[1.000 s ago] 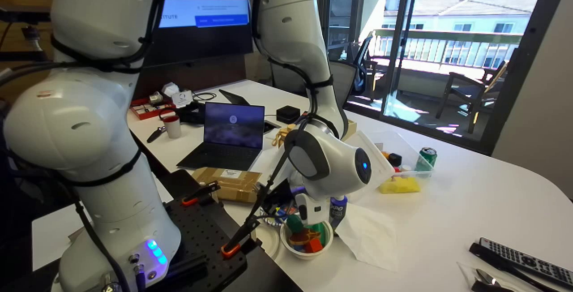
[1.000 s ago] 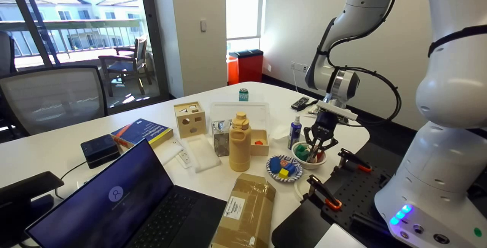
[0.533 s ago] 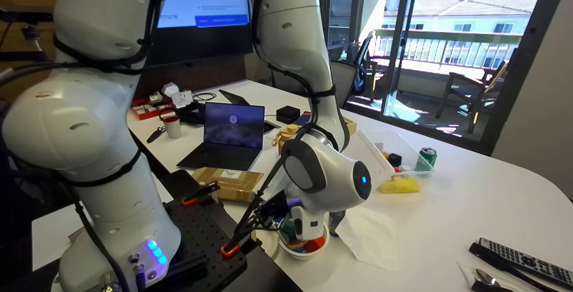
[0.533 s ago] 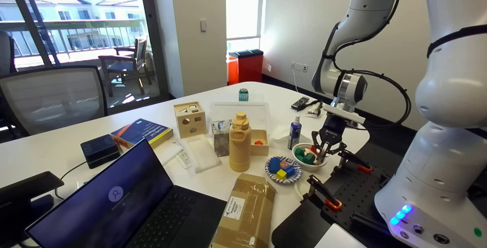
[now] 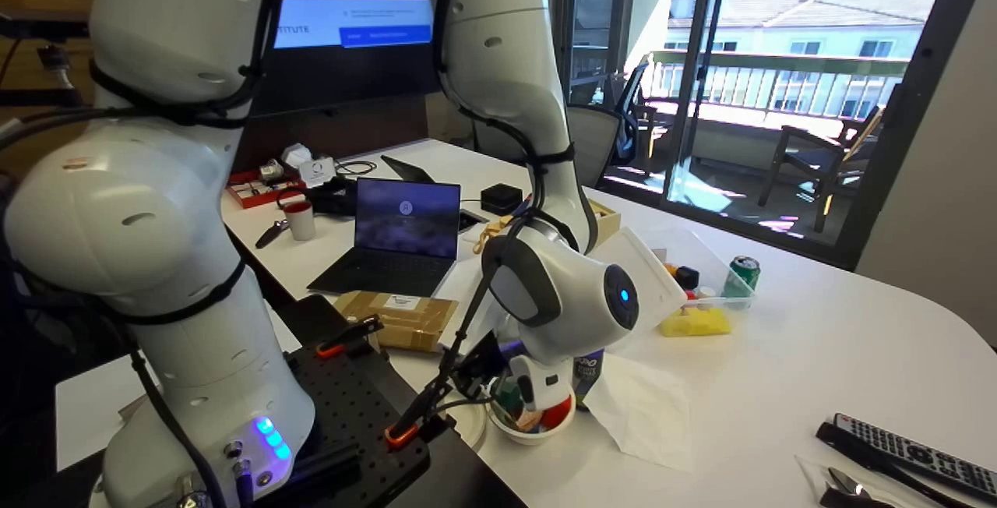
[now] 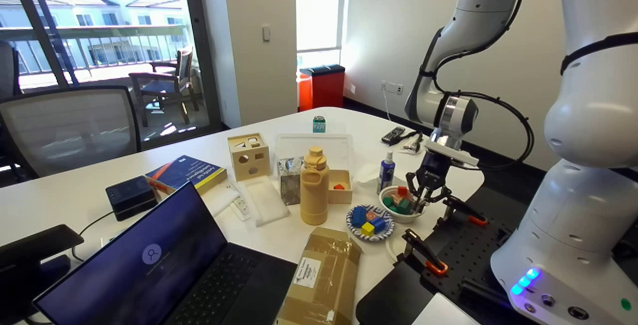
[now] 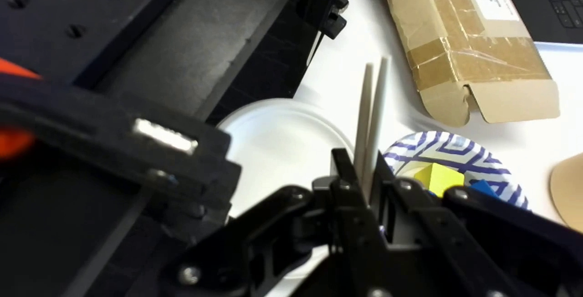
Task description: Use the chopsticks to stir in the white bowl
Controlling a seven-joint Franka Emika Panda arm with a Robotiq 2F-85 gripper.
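Note:
The white bowl (image 6: 398, 218) stands on the table near the robot's base, with a red piece (image 6: 402, 191) and green pieces (image 6: 403, 207) inside. It also shows in an exterior view (image 5: 530, 439), partly hidden by the wrist. My gripper (image 6: 422, 200) points down at the bowl's base-side rim. In the wrist view my gripper (image 7: 362, 160) is shut on the chopsticks (image 7: 375, 105), two thin pale sticks side by side reaching out past the fingertips. Their other ends are hidden, so I cannot tell how deep they sit in the bowl.
Beside the bowl are a blue-and-white patterned bowl (image 6: 371, 238), a purple spray bottle (image 6: 386, 175) and a flat white plate (image 7: 278, 146). A black clamp (image 7: 182, 142) and the mounting board's edge are close to the gripper. A cardboard package (image 6: 324, 285) lies nearby.
My gripper has moved from over the bowl's middle to its base-side rim. The red and green pieces have shifted inside, and the bowl has slid slightly. The gripper has stayed shut.

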